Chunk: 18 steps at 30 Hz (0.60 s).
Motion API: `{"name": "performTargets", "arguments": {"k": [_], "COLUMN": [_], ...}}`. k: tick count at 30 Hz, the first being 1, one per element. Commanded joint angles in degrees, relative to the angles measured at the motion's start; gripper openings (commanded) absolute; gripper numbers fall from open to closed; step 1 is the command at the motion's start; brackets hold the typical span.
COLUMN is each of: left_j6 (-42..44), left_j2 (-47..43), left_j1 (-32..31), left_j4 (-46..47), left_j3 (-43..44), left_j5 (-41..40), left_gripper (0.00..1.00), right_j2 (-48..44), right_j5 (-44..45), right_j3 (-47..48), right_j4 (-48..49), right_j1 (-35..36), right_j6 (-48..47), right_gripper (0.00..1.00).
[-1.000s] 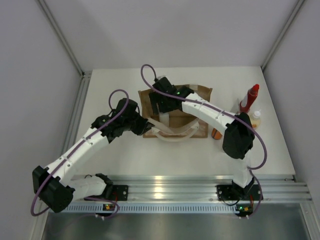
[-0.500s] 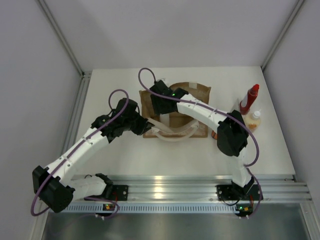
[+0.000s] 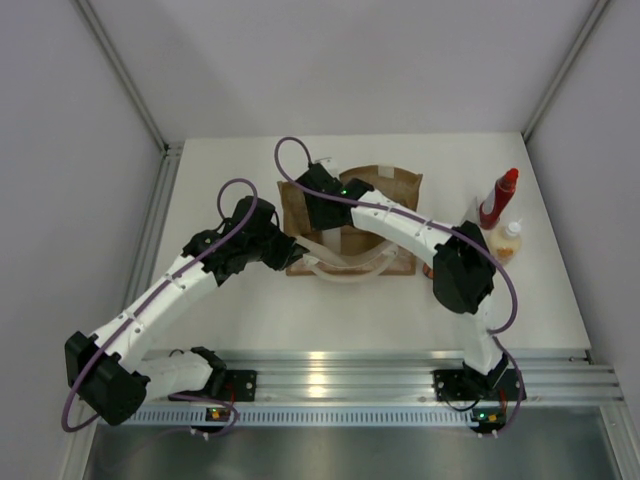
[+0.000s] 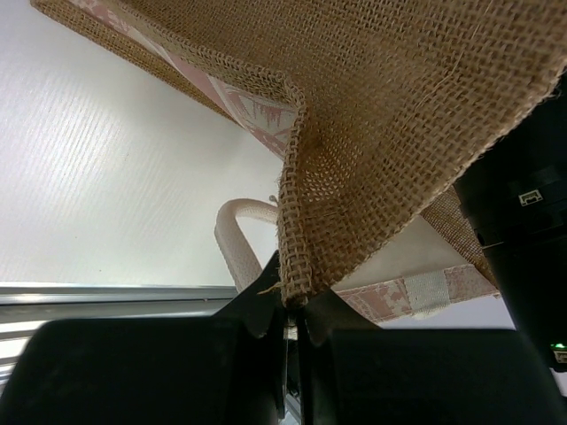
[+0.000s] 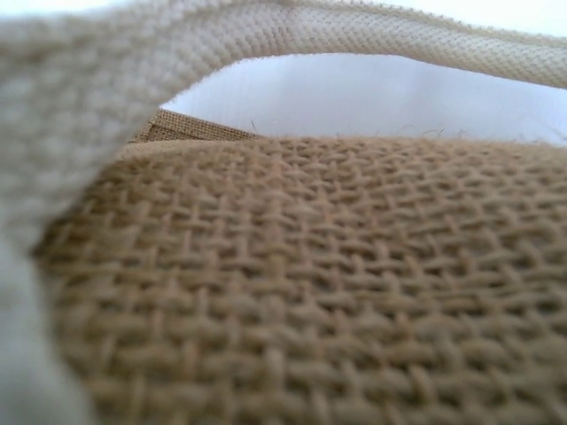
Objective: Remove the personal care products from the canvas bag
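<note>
Burlap canvas bag (image 3: 398, 186) lies mid-way across the desk (image 3: 215, 160), its near-left corner pinched in the left claw (image 4: 292, 305), while the right claw (image 3: 322, 208), its grip impossible to tell, has edged left over the bag, well apart from the red bottle (image 3: 497, 198) and cream bottle (image 3: 511, 238) by the desk's right edge.

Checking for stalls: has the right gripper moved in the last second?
Yes. The right gripper has shifted slightly left over the bag, toward its left edge.
</note>
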Motion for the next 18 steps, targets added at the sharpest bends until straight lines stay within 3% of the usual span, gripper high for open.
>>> {"name": "performTargets", "arguments": {"k": [1, 14, 18], "left_j6": [0.2, 0.5, 0.7], "left_j2": [-0.8, -1.9, -2.4], "left_j1": [0.1, 0.1, 0.1], "left_j4": [1.1, 1.2, 1.1], "left_j3": [0.1, 0.5, 0.6], "left_j5": [-0.9, -0.9, -0.9], "left_gripper": [0.0, 0.02, 0.13], "right_j2": [-4.1, -14.8, -17.0], "right_j5": [3.6, 4.3, 4.1], "right_j3": [1.1, 1.4, 5.1], "right_j4": [-0.4, -1.9, -4.9], "right_j1": [1.5, 1.4, 1.4], "right_j6": [0.1, -1.9, -3.4], "right_gripper": [0.0, 0.0, 0.0]}}
